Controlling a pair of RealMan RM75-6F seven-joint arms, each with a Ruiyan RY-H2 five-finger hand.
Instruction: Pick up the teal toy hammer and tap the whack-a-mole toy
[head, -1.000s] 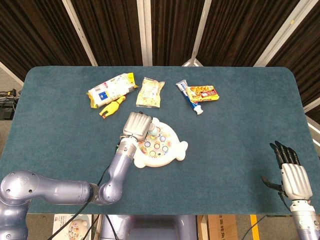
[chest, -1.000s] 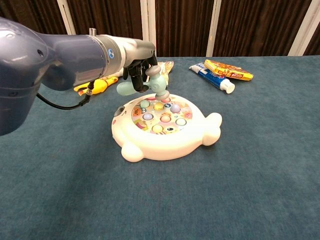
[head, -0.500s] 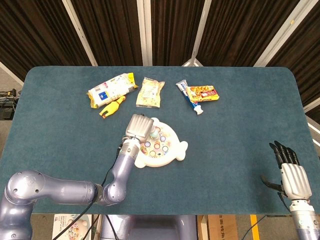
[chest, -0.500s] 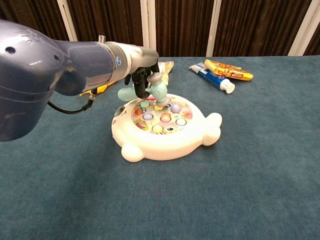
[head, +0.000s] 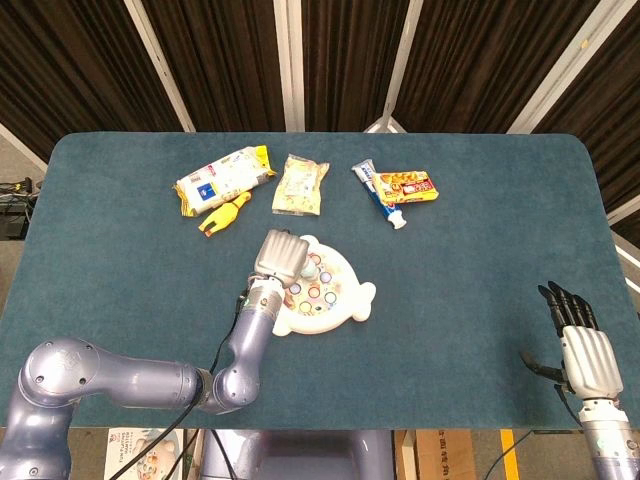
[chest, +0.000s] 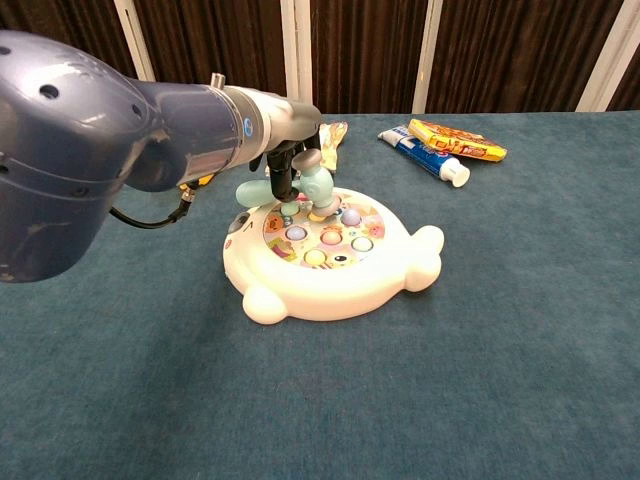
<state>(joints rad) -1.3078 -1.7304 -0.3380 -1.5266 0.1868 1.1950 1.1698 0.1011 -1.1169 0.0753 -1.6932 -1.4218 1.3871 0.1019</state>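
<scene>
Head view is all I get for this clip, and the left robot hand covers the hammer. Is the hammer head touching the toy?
Observer: In the chest view the hammer head sits down on the back buttons of the toy, held by the left robot hand.
Operator: How is the hammer held?
Observer: The dark fingers wrap the handle from above; one teal end sticks out left of them, the other right.
Operator: Anything my view misses near the toy?
Observer: Chest view shows a dark round spot on the toy's left wall, beside the hand. It does not show the right robot hand at all; only your view has it, fingers extended and holding nothing.
</scene>
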